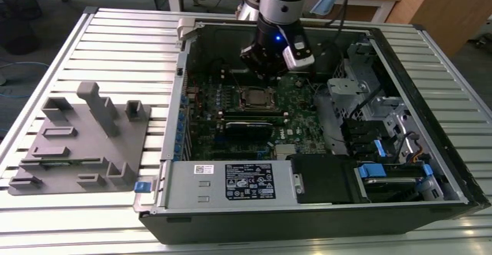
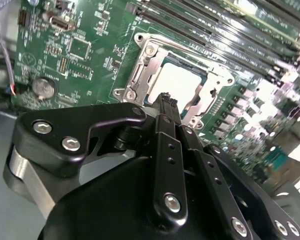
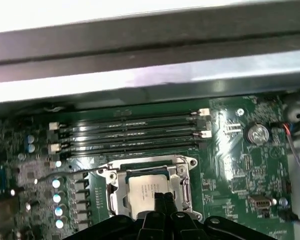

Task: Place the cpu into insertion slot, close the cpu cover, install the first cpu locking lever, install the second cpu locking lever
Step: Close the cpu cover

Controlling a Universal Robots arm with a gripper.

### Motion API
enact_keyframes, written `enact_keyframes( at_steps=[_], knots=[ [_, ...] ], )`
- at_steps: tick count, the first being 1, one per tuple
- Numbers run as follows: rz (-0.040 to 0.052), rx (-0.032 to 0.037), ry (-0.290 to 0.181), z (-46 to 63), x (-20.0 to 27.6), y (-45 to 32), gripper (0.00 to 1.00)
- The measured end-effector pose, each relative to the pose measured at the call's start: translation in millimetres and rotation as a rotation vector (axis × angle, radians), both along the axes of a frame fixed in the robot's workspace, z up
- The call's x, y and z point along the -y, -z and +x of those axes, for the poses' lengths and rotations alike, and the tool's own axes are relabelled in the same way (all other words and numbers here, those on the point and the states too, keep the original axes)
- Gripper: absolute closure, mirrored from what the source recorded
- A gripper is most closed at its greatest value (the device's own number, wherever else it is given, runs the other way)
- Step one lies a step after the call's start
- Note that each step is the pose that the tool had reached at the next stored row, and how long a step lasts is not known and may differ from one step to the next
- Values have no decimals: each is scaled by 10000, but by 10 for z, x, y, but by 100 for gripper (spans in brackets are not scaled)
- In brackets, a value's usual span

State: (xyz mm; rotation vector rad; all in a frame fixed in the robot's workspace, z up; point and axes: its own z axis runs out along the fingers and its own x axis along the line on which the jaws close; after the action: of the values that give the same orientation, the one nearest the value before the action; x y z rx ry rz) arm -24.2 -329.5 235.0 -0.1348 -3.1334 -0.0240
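Observation:
The cpu (image 2: 182, 82) shows its silvery top inside the insertion slot (image 3: 188, 164) on the green board. The cpu cover (image 2: 140, 75), a silvery frame plate, lies flat around it, with the chip showing through its window. In the exterior view the cpu (image 1: 256, 98) sits mid-board inside the open case. My gripper (image 2: 165, 97) hovers just above one edge of the socket, its black fingers pressed together with nothing between them. In the first wrist view the gripper (image 3: 162, 196) overlaps the near edge of the cpu (image 3: 147, 186). Whether it touches the cover I cannot tell.
Long black memory slots (image 3: 130, 132) run beside the socket, and a coin battery (image 3: 257, 134) sits nearby. The case wall (image 3: 140, 50) rises close behind. A drive cage (image 1: 361, 94) and labelled silvery box (image 1: 250, 181) crowd the case. A grey fixture (image 1: 80, 140) lies on the exterior view's left.

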Motion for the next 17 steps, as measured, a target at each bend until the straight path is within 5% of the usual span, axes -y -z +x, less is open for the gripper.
enact_keyframes(
  at_steps=[4, 11, 17],
  knots=[
    [0, 7, -658, 0, 0, 3, 89],
    [0, 7, -667, -7, 14, 4, 89],
    [1, 7, -667, -45, 93, 5, 89]
  ],
)
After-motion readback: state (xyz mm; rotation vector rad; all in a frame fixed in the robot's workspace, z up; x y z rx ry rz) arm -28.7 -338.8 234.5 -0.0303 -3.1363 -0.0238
